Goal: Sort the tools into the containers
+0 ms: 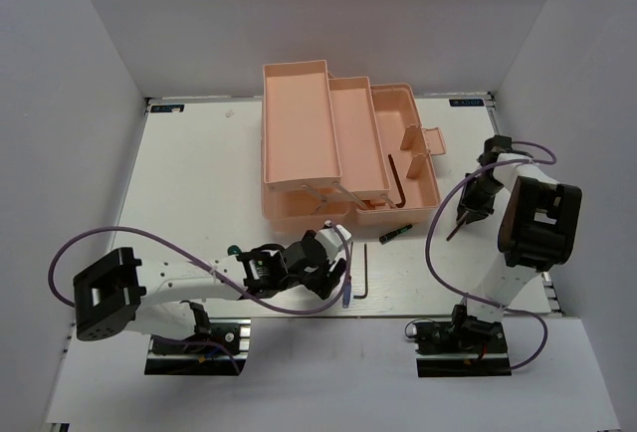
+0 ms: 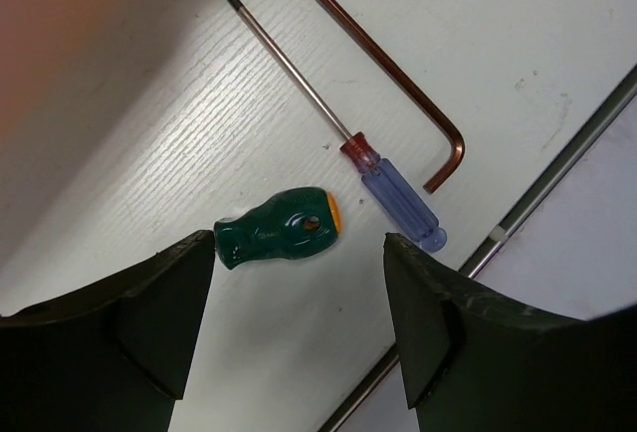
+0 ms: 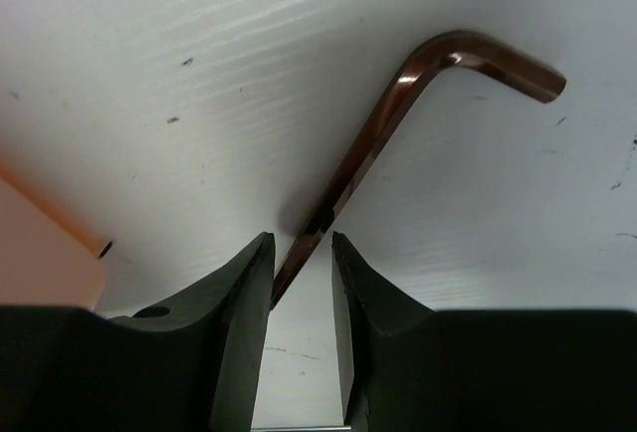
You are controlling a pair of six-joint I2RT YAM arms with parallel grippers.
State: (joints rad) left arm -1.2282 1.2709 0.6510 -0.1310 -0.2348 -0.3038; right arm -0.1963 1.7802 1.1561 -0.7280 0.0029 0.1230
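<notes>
The peach-pink toolbox (image 1: 299,123) stands open at the back centre, with a black hex key (image 1: 395,183) in its right compartment. My left gripper (image 1: 326,271) is open and empty. In the left wrist view it (image 2: 299,253) hovers over a stubby green-handled screwdriver (image 2: 284,225), with the blue-handled screwdriver (image 2: 398,201) and a hex key (image 2: 398,74) just beyond. My right gripper (image 1: 461,215) is right of the toolbox. In the right wrist view it (image 3: 302,243) is part open over another hex key (image 3: 398,104), which crosses the jaws at a slant. A black-and-green screwdriver (image 1: 395,232) lies before the toolbox.
The hex key on the table (image 1: 364,273) lies near the front edge, whose metal strip (image 2: 537,203) runs close to the blue handle. A small dark-green item (image 1: 231,250) lies left of the left wrist. White walls enclose the table on three sides.
</notes>
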